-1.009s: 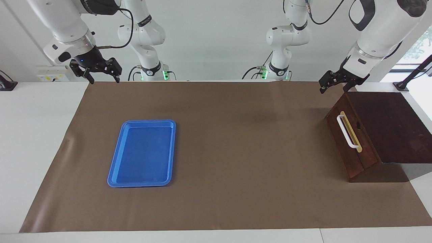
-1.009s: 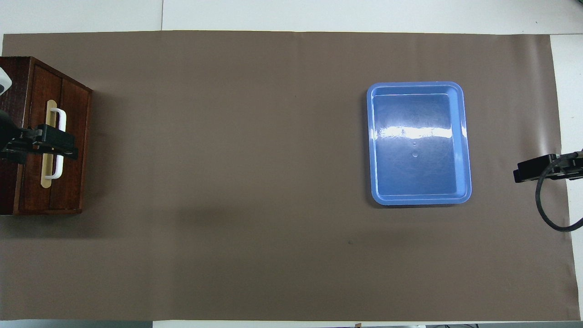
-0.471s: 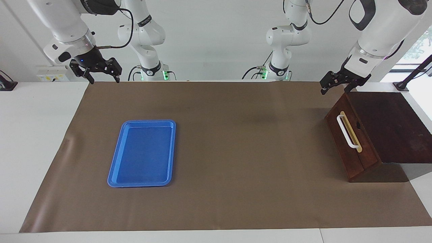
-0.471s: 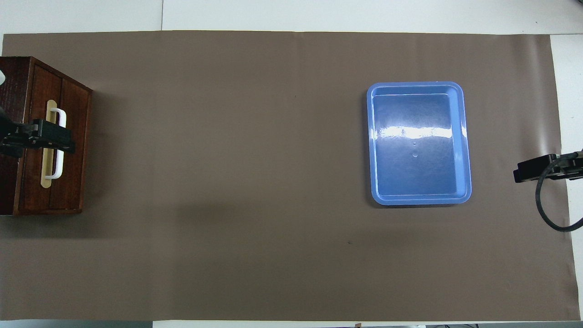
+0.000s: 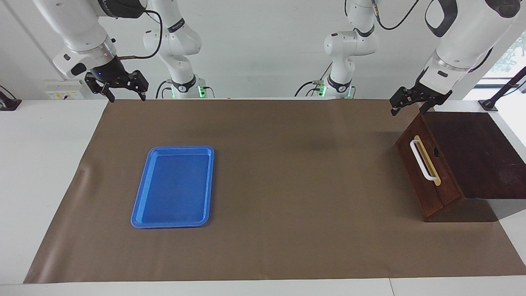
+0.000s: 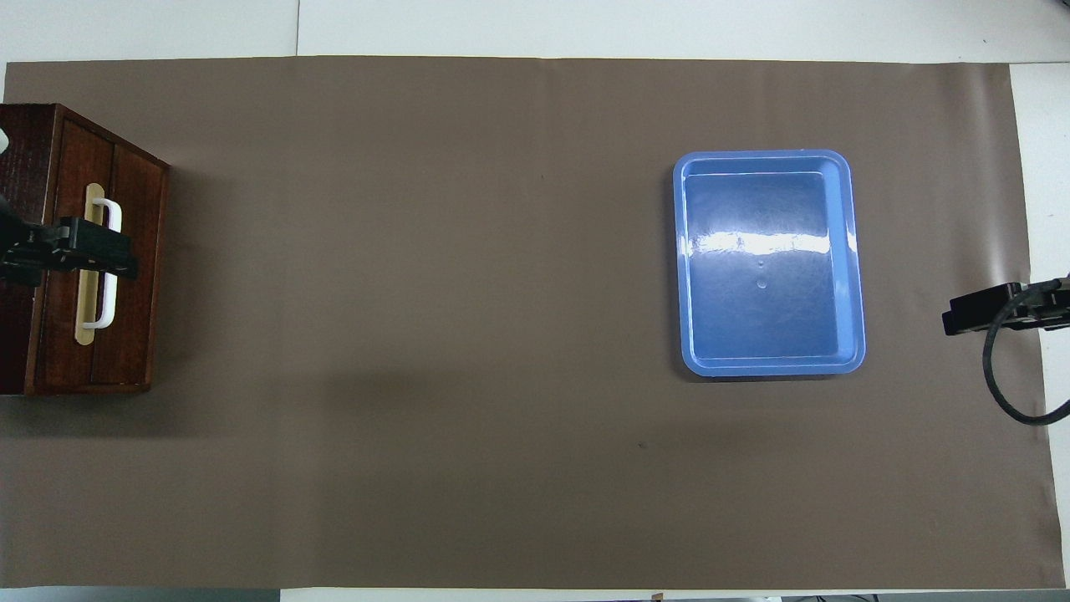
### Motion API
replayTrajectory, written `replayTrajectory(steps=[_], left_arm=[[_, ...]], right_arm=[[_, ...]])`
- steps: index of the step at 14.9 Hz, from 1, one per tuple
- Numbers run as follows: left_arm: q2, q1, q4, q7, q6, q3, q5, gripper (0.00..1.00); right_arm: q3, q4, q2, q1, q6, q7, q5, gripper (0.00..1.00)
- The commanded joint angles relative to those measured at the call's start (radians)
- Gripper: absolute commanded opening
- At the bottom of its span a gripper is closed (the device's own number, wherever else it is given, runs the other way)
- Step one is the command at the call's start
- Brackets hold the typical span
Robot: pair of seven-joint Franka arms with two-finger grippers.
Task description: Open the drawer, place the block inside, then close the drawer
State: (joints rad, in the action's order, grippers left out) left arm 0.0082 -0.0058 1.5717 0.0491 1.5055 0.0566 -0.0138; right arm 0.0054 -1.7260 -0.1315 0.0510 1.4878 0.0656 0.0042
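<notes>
Shut and heavy-looking at the left arm's end of the worktop (image 5: pixel 49 164), a stiff wooden drawer (image 5: pixel 427 172), best taken by its white handle (image 5: pixel 423 160); left claw (image 5: pixel 411 106) spread wide above, right claw (image 5: pixel 121 91) wide, idle; no block visible.

Bright, even light from overhead; both views sharp. White glare streaks across the blue tray (image 6: pixel 769 263). Soft shadows fall on the brown mat (image 5: pixel 287 230) below the left gripper (image 5: pixel 412 106).
</notes>
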Motion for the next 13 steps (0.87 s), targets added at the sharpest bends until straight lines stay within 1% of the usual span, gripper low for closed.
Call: replayTrajectory(steps=[1, 9, 13], left_arm=[[0.009, 0.013, -0.018, -0.021, 0.010, 0.008, -0.011, 1.00], [0.007, 0.015, -0.015, -0.032, 0.010, 0.002, -0.015, 1.00], [0.007, 0.013, -0.015, -0.032, 0.010, 0.002, -0.015, 1.00]], right_arm=[[0.007, 0.003, -0.005, 0.010, -0.017, 0.019, -0.013, 1.00], [0.007, 0.003, -0.005, 0.012, -0.017, 0.020, -0.013, 1.00], [-0.007, 0.006, -0.002, 0.024, -0.014, 0.022, -0.013, 1.00]])
